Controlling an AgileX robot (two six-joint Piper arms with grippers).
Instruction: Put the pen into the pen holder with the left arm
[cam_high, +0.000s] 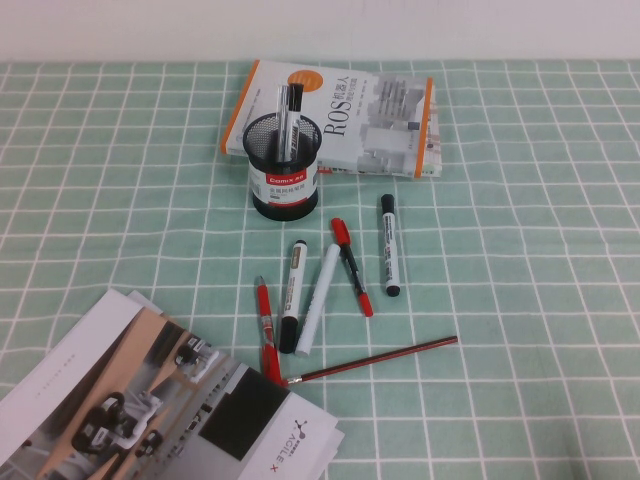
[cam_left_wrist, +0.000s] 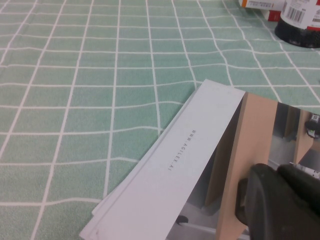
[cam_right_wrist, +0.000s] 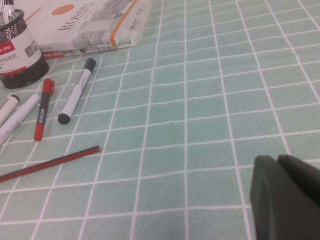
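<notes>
- High view: holder (cam_high: 285, 165) upright before the books (cam_high: 340, 115), pen (cam_high: 283, 112) standing in it among other pens; no gripper visible.
- Left wrist view: left gripper (cam_left_wrist: 280, 202) closed, empty, over a brochure (cam_left_wrist: 200, 165); holder far ahead.
- Right wrist view: right gripper (cam_right_wrist: 287, 197) above bare worktop (cam_right_wrist: 210, 100); closed, empty; holder well away.

One pen holder (cam_high: 285, 170) with two pens (cam_high: 288, 112) standing in it. Three white markers (cam_high: 388, 245) lie on the tabletop (cam_high: 540, 250), beside two red pens (cam_high: 351, 265), one pencil (cam_high: 372, 360), two stacked books and one brochure (cam_high: 150, 410).
</notes>
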